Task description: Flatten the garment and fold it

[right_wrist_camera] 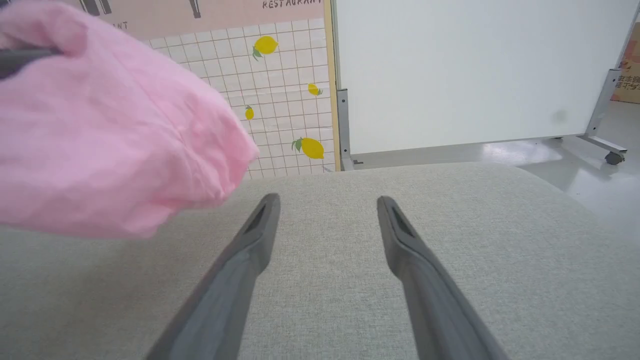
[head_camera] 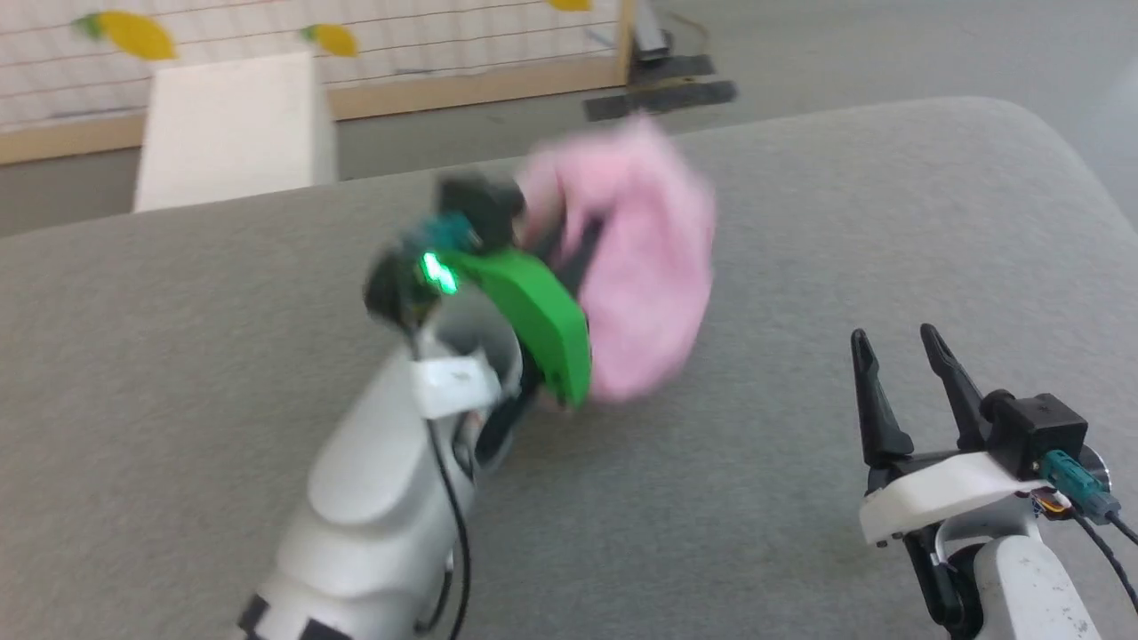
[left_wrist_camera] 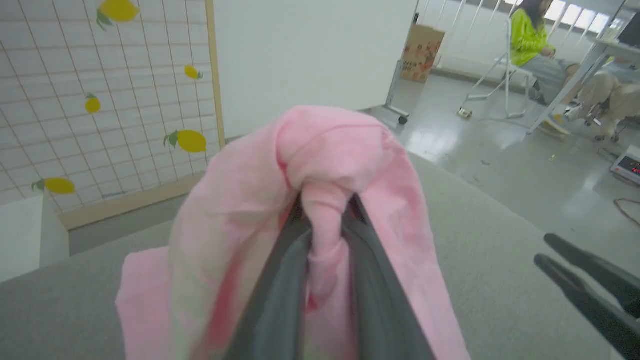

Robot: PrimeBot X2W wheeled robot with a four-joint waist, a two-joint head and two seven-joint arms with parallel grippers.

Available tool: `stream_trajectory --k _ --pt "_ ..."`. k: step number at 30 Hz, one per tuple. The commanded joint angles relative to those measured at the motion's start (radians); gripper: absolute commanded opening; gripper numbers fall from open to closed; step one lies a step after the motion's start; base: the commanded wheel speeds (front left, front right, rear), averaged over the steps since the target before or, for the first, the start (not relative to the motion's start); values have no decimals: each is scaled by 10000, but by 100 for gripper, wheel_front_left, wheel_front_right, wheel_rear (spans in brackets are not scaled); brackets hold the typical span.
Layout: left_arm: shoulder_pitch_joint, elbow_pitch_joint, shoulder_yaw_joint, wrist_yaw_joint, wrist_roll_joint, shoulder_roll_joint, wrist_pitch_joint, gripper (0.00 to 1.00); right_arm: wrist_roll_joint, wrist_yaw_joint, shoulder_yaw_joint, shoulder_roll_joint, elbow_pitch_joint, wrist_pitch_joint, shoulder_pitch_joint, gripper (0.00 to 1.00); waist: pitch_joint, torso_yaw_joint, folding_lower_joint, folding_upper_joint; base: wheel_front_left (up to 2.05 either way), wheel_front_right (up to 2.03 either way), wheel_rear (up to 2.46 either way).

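Observation:
The garment is a bunched light pink cloth held up above the grey padded surface, blurred in the head view. My left gripper is shut on a fold of the garment, which drapes down both sides of its fingers. In the right wrist view the garment hangs at the upper left. My right gripper stands open near the front right, well above the surface and apart from the cloth; its fingers hold nothing between them.
A white box stands beyond the surface's far left edge, before a tiled panel with lemon prints. A white board on wheels stands behind. A person sits at a desk far off.

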Motion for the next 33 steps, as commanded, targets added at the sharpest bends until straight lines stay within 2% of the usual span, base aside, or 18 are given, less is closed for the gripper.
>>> stream_trajectory --k 1,3,4,9,10,11,15,18,23,25,29,33 --pt "272 430 -180 -49 -141 29 440 0 59 -15 -14 -1 -52 14 109 100 73 -846 0 -2 0 0 0" --pt "563 1109 -444 20 -170 63 1126 0 91 -15 8 -1 -62 3 109 100 121 -985 0 -2 0 0 0" --pt "966 2002 -833 33 -284 94 2273 0 116 -15 -2 -1 -69 -16 140 100 152 -1052 0 -2 0 0 0" --pt "1400 2543 -1300 -57 -624 148 3795 0 83 -15 -110 -1 -59 -5 229 100 127 -817 0 -2 0 0 0" --pt "1431 2482 -1328 -69 -661 165 3843 39 68 -15 -127 -1 -64 7 244 100 103 -710 0 -2 0 0 0" --pt "1447 2393 -1312 -73 -685 178 3775 100 57 -15 -129 -1 -71 18 251 100 82 -621 0 -2 0 0 0" --pt "1471 1728 -1024 0 -625 274 2619 100 31 -15 -80 -1 -104 56 250 100 -59 -216 0 -2 0 0 0" --pt "1507 991 -566 143 -500 406 1077 100 13 -15 -62 -1 -148 79 249 100 -169 126 0 -2 0 0 0" --pt "1844 -88 465 851 -63 832 -1837 100 -89 -15 -29 -1 -268 183 353 100 -378 679 0 -2 0 0 0" --pt "2151 -366 852 1116 1 1010 -2682 100 -124 -15 -17 -1 -304 226 403 100 -474 865 0 -2 0 0 0" --pt "2912 -828 1571 1520 36 1333 -3509 100 -174 -15 32 -1 -398 337 516 100 -618 1155 0 -2 0 0 0" --pt "3813 -1377 2222 1735 212 1522 -3712 100 -235 -15 88 -1 -506 444 604 100 -702 1383 0 -2 0 0 0"
